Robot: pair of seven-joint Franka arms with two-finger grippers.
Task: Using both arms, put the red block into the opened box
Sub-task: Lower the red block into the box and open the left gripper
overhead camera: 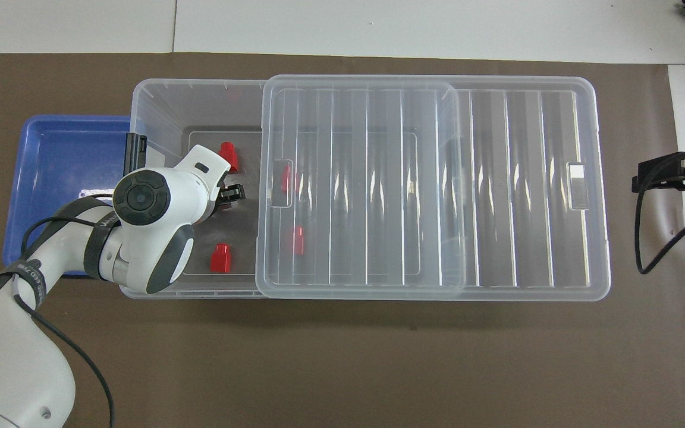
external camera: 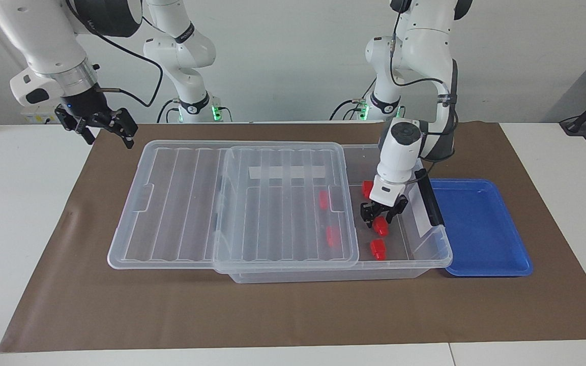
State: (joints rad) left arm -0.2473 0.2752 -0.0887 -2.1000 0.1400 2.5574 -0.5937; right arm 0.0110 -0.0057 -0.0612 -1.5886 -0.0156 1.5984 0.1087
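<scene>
The clear box lies across the mat, its ribbed lid slid toward the right arm's end so that the end by the left arm is uncovered. My left gripper is down inside that uncovered end, open, with a red block lying just under its fingertips. Two more red blocks rest on the box floor beside it, and two others show through the lid. My right gripper hangs open over the mat's edge at the right arm's end.
A shallow blue tray sits against the box at the left arm's end. The box's black bar handle stands between tray and gripper. A brown mat covers the table.
</scene>
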